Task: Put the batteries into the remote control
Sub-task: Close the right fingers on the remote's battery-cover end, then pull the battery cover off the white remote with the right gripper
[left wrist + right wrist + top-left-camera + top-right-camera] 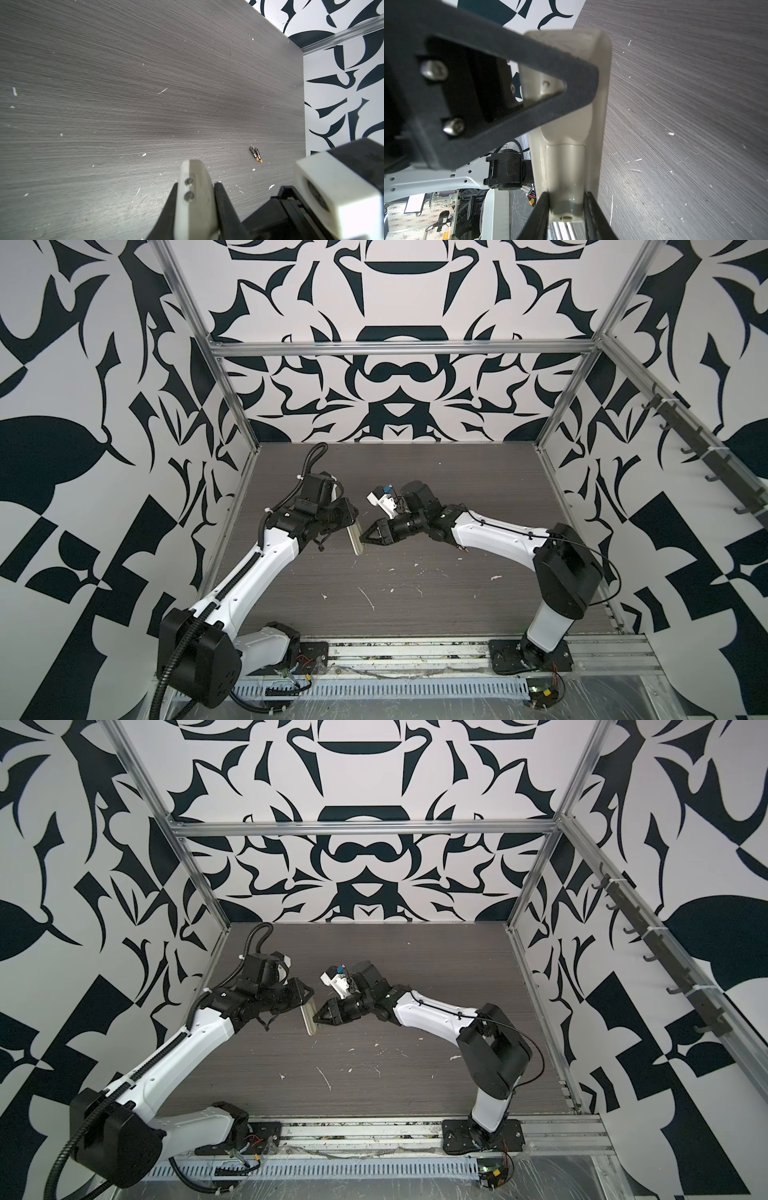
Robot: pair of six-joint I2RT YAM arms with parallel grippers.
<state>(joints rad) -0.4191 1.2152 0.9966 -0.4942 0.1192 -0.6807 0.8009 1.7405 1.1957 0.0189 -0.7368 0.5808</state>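
The left gripper [197, 184] clamps the probably light, slick remote control [355, 540] on edge at 9 o'clock from the table's [457, 489] middle, the right gripper [566, 194] straddles its end, pinch unclear, while the roll-prone batteries [256, 155] lie loose, best pinched mid-barrel

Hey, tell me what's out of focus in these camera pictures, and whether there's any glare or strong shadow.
Left wrist view: batteries and table sharp, remote in the left gripper soft. Right wrist view: that gripper's finger blurred up close, remote crisper, faint sheen on the table. Both top views: even light, weak shadows, no glare on the table.
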